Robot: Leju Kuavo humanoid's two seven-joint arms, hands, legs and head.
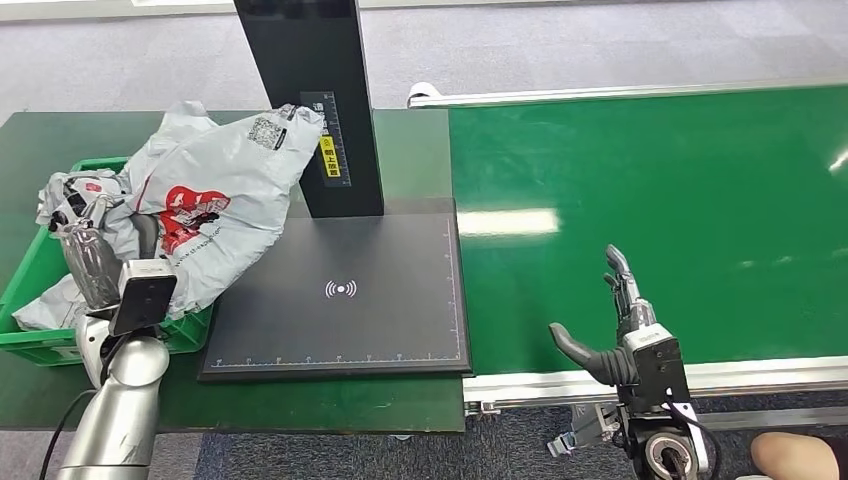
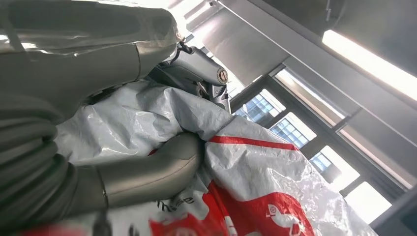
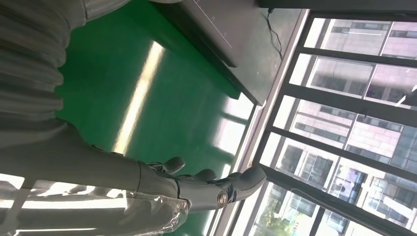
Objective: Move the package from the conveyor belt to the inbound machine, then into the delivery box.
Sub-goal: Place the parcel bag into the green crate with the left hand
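Note:
The grey plastic package with a red logo lies over the green delivery box, its upper end leaning toward the black column. My left hand sits at the box's near side with its thumb pressed into the package and its fingers curled over a fold, gripping it. Over the near part of the green conveyor belt, my right hand hovers with thumb and fingers spread and nothing in it. The right wrist view shows that hand bare above the belt.
The inbound machine's black platform lies between box and belt, its black column rising behind. Another grey bag lies at the box's far left. The belt's metal rail runs along the near edge. Part of a person shows at bottom right.

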